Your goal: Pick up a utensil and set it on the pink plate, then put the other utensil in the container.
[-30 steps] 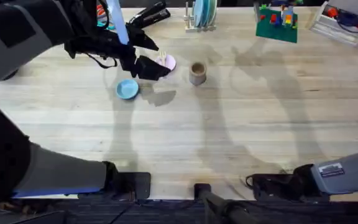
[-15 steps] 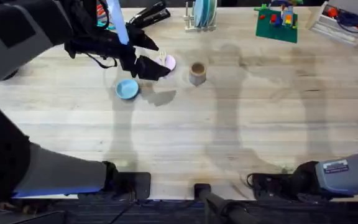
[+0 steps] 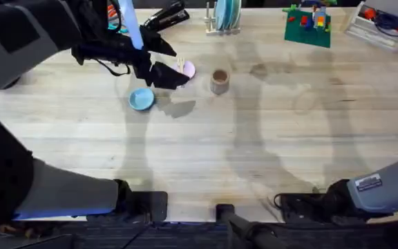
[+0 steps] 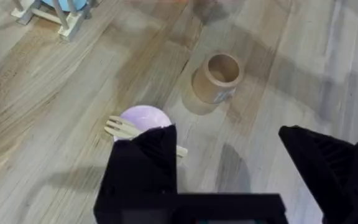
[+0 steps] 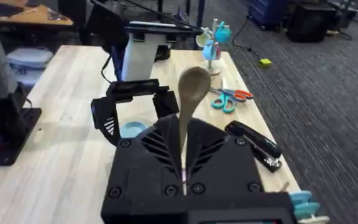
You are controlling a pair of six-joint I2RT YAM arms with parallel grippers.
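The wooden fork [image 4: 122, 128] lies across the pink plate [image 4: 145, 117], its tines poking off the rim. My left gripper [image 4: 229, 158] hovers just above the plate, open, with nothing between its black fingers [image 4: 143, 163]. In the overhead view that gripper [image 3: 166, 75] covers part of the pink plate [image 3: 188, 69]. The tan container [image 3: 219, 81] stands upright just right of the plate, also seen as the container [image 4: 218, 76]. My right gripper [image 5: 184, 163] is shut on the wooden spoon [image 5: 192, 87], which stands upright with its bowl up.
A light blue plate [image 3: 141, 99] sits left of and nearer than the pink one. Along the far edge are a stapler [image 3: 166, 16], a dish rack [image 3: 224, 16], a toy brick set [image 3: 309, 22] and a clear tray [image 3: 382, 24]. Scissors [image 5: 230, 99] lie near that edge.
The right arm's link at the lower right has lifted a little and the shadows on the table have shifted. The left arm, fork and plate have not moved.
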